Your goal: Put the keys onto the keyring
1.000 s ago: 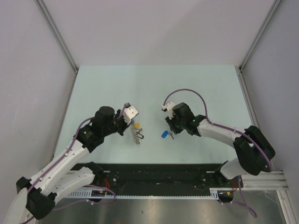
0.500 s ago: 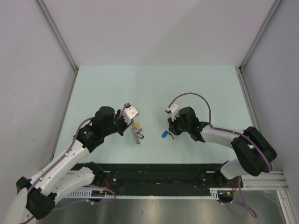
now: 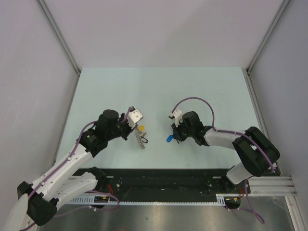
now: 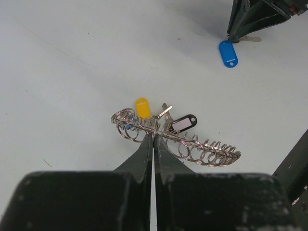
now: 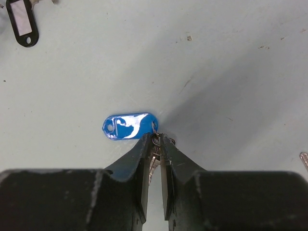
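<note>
We see the left claw (image 4: 154, 137) pinched shut on the keyring (image 4: 202, 151), a coil of wire loops held up above the desk (image 3: 192, 91). The yellow key (image 4: 142, 107) and black key (image 4: 183, 123) are touching it. Well apart to the right, the right claw (image 5: 155, 142) nips the blue key (image 5: 129, 126) at its metal end. Only the right wrist view shows that silver piece between the jaws.

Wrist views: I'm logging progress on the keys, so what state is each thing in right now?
left tool: shut, pinching the keyring.
keyring: coiled wire, gripped nearer one end.
yellow key: against the keyring; whether threaded, cannot tell.
black key: likewise.
right tool: closed narrow on the blue key's metal end.
blue key: flat on the table, apart from the keyring.
</note>
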You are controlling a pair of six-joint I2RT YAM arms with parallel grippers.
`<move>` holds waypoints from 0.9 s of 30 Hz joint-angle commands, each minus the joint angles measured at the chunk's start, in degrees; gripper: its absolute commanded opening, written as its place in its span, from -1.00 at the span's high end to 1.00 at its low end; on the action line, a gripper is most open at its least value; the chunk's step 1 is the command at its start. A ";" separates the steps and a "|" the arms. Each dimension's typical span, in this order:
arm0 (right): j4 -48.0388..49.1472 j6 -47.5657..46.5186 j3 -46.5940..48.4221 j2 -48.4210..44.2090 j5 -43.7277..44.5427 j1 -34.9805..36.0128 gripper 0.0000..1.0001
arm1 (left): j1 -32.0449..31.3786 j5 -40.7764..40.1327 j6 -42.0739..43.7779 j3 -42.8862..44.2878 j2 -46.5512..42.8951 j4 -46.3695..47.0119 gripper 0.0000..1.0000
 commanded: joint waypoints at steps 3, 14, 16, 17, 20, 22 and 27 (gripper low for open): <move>3.51 -0.17 0.58 1.04 -0.27 -0.45 0.67 | 0.05 -0.05 -0.59 0.28 -0.23 2.56 0.99; 2.55 -0.52 0.75 0.52 -0.71 -0.36 1.00 | 0.05 0.30 -0.42 0.11 -0.06 2.56 0.99; 1.49 -0.52 0.75 -2.02 -1.06 -0.27 1.00 | 0.05 1.70 0.28 -0.16 -0.41 2.91 0.99; 1.05 -0.78 0.75 -2.90 -1.07 0.07 1.00 | -0.04 2.32 0.55 -0.33 -0.50 3.17 0.99; -2.02 -2.53 1.63 -7.73 0.33 1.82 1.00 | -0.04 6.77 2.04 -1.21 -1.02 4.49 0.99; -4.30 -4.20 2.68 -10.97 2.52 3.15 1.00 | 0.05 10.21 3.80 -2.00 -1.02 5.72 0.99; -6.24 -7.54 3.21 -18.63 3.77 8.25 1.00 | -0.65 16.72 8.97 -3.76 -0.68 7.48 0.99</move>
